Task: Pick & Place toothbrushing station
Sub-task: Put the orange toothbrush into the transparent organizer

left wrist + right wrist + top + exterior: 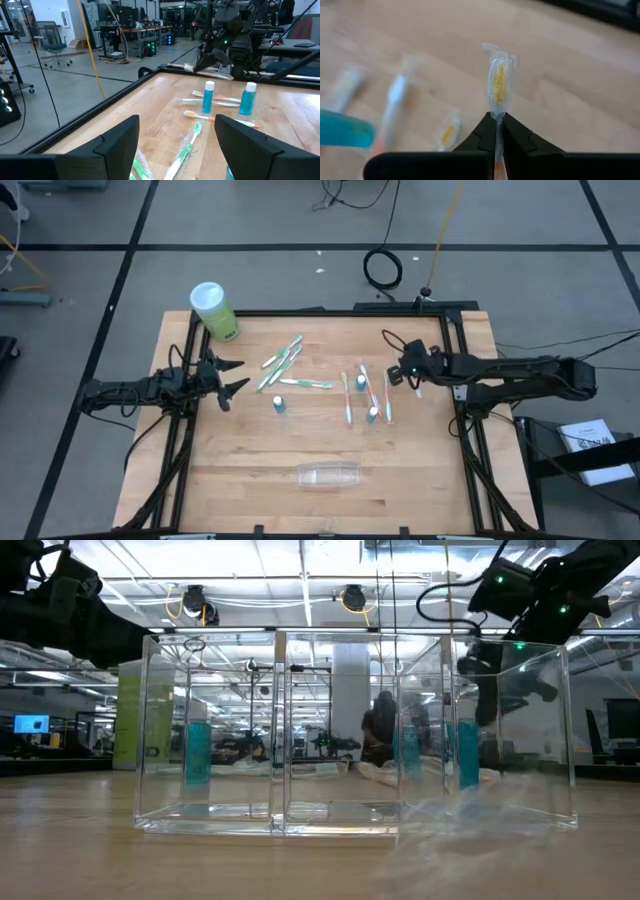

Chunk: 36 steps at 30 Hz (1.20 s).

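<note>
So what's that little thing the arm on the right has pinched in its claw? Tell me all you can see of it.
It is a slim wrapped toothbrush, sealed in clear, crinkly film that bunches at the tip. Through the film shows a yellow-orange brush head. The right gripper is shut on its thin handle, with the head end sticking out past the fingertips. It looks lifted above the wooden table, near the pink-white toothbrushes and blue tubes. Only the two fingers seem to touch it.

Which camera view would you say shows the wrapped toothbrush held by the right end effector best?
The right wrist view: the right end effector is shut on the plastic-wrapped toothbrush, its yellowish head near the middle of the frame. The high view shows only a sliver; the left wrist view shows it distantly; in the low view I cannot pick it out.
</note>
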{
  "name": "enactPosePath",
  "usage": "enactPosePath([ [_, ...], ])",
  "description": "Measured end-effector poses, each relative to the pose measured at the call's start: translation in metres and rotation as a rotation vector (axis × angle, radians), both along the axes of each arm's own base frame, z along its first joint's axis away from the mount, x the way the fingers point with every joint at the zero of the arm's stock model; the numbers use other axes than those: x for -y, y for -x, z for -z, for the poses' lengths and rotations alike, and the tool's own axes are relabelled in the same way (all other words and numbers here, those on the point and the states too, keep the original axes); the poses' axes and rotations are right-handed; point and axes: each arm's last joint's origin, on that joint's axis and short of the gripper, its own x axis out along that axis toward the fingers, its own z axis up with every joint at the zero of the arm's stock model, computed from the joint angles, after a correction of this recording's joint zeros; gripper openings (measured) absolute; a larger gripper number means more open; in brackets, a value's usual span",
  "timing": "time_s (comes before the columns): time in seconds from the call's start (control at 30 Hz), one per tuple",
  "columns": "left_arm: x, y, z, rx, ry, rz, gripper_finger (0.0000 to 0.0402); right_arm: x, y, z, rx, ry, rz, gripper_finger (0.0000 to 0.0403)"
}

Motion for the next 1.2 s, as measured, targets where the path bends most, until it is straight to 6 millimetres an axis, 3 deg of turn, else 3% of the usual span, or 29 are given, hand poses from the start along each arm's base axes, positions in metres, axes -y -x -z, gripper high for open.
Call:
enactPosePath([
  [0.53, 0.0, 0.0, 0.0, 0.001, 0.0, 0.0, 0.0269, -0.016, -0.02, -0.033, 0.27, 0.172, -0.206, 0.0004],
  [1.2, 0.0, 0.0, 0.0, 0.0, 0.0, 0.0, 0.0269, -0.063, -0.035, -0.056, 0.504, 0.253, -0.476, 0.0004],
])
